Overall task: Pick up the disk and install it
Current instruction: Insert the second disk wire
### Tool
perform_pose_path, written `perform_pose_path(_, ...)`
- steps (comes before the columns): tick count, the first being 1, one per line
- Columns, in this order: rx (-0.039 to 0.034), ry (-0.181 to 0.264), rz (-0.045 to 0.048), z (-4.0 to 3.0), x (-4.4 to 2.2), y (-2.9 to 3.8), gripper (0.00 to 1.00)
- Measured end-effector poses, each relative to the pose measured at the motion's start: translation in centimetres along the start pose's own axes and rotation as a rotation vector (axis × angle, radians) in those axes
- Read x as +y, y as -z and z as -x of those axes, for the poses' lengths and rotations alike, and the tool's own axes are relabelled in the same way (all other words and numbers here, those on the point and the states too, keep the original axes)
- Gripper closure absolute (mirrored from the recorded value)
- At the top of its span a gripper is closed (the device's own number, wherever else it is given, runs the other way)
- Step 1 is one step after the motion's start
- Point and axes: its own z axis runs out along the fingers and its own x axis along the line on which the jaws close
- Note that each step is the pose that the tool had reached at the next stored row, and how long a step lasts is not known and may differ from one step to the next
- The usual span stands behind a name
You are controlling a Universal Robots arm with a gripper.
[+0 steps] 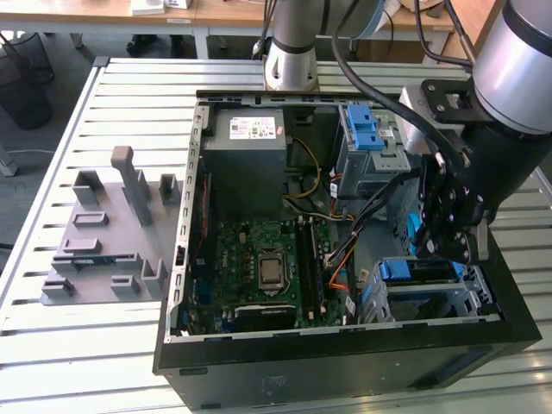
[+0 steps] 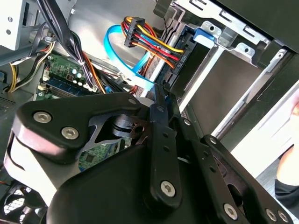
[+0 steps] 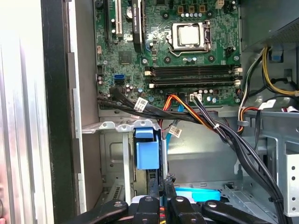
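The gripper (image 1: 444, 250) is hanging inside the computer case (image 1: 259, 379), at about four o'clock in the exterior view. Its fingers (image 3: 166, 184) are pressing together, with nothing seen between them. The disk (image 1: 412, 270) is sitting in the drive cage (image 1: 481, 291), just at the gripper's seven o'clock.

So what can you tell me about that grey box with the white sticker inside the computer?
The grey box looks like sheet metal, plain and rectangular, with a white sticker on its upward face that carries a small red mark. It lies flat and square to the open computer case, tucked into the far corner on the exterior view's left, against the case wall. The green motherboard lies just in front of it. Yellow and black wires run close by its side on the exterior view's right.
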Motion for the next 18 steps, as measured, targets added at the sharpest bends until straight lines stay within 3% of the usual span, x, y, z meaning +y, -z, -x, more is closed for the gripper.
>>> perform_pose_path(9,-0.0001,0.000,0.0000,-0.48,-0.03,-0.09,0.84)
perform_pose_path(14,-0.0080,0.000,0.0020,-0.52,-0.24,-0.30,0.84)
perform_pose_path(18,-0.0098,0.000,0.0036,-0.56,-0.49,-0.49,0.84)
